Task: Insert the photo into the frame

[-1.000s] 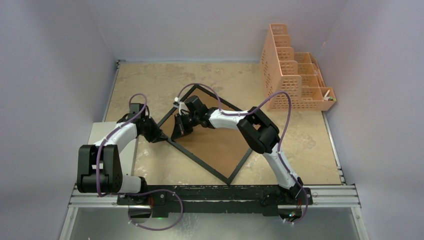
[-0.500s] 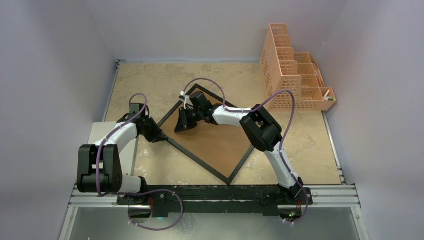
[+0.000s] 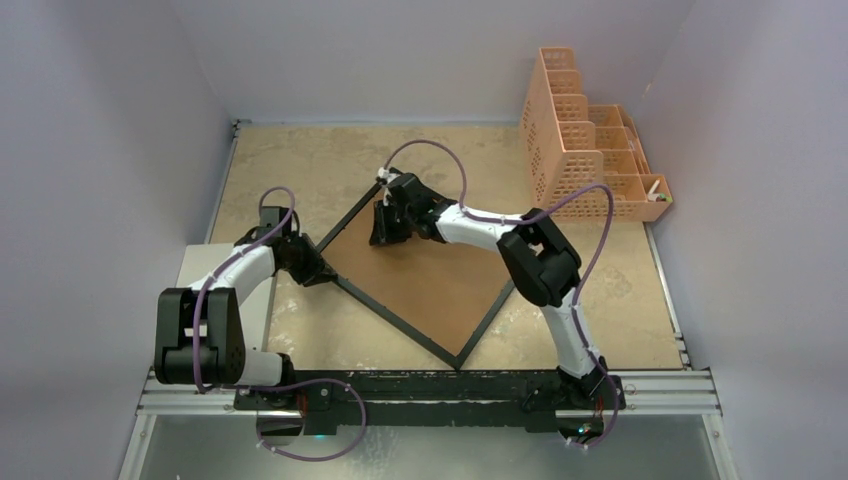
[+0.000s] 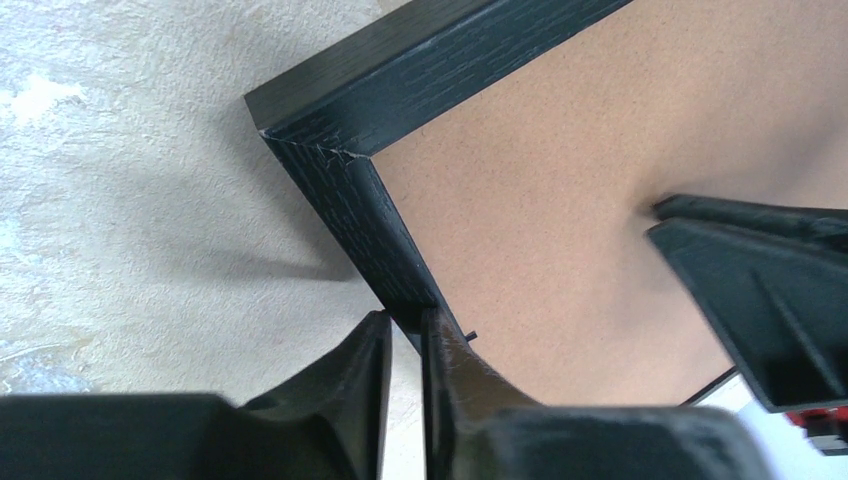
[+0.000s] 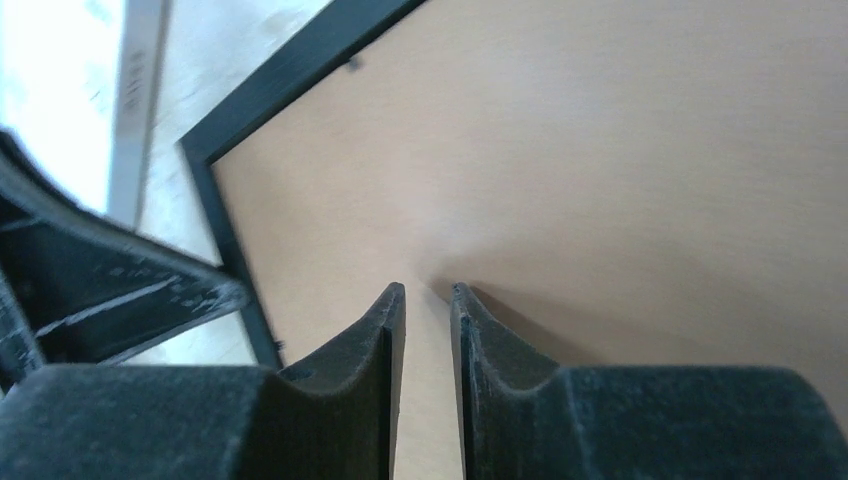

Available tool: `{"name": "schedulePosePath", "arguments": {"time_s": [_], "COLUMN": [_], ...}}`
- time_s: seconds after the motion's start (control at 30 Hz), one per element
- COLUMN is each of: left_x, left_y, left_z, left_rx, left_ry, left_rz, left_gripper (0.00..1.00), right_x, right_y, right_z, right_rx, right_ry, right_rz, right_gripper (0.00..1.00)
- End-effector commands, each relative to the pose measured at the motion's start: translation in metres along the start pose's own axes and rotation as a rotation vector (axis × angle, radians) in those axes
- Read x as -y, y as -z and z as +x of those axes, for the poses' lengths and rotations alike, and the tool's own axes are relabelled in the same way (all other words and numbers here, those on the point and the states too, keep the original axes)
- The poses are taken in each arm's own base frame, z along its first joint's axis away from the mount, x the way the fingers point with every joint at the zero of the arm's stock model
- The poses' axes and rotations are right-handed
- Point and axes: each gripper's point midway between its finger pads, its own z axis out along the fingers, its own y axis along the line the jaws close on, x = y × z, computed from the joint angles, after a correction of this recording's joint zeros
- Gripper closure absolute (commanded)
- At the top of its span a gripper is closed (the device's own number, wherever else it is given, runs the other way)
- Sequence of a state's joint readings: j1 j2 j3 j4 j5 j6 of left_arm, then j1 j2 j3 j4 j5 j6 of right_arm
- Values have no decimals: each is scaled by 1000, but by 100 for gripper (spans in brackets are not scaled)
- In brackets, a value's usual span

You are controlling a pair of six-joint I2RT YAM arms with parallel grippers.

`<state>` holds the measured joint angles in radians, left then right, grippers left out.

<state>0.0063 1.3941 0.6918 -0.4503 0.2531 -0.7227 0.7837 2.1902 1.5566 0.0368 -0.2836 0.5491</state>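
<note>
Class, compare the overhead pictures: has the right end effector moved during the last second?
Yes. The right end effector moved across the frame toward its far corner, nearer the organizer.

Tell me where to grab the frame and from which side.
Judging by its pose, take the frame by its thin black rim near the left corner, coming in from the left, where the left hand is. It lies flat with the brown back up, so the broad face gives nothing to pinch; only the narrow rim fits between two fingers.
</note>
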Motion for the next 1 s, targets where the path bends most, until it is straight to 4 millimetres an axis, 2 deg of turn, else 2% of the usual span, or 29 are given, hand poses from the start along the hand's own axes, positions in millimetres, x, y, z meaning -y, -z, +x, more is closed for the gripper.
{"name": "schedulePosePath", "arguments": {"time_s": [0.0,0.1,0.23,0.33,0.43,0.57,0.7,0.87,0.97], "left_x": [-24,-18,-12,-7,-2,8,25,52,69], "left_y": [-15,-17,-22,-27,-29,-38,-49,-55,-54], "left_z": [12,8,0,-9,-20,-31,-45,-67,-75], "left_rx": [-25,-25,-27,-32,-21,-28,-54,-49,-65], "left_ry": [-6,-11,-15,-25,-39,-69,-103,-143,-182], "left_rz": [-86,-69,-64,-66,-72,-48,-8,66,124], "left_gripper": [69,64,62,62,63,70,71,70,64], "right_x": [49,67,105,141,173,207,217,212,208], "right_y": [56,86,118,137,153,155,144,137,133], "right_z": [-58,-83,-96,-95,-95,-84,-66,-48,-35], "right_rx": [179,260,307,319,330,283,199,145,105], "right_ry": [-23,-53,-87,-123,-181,-251,-263,-287,-305], "right_rz": [297,383,525,622,666,704,683,618,566], "right_gripper": [71,62,43,33,28,27,27,25,24]}}
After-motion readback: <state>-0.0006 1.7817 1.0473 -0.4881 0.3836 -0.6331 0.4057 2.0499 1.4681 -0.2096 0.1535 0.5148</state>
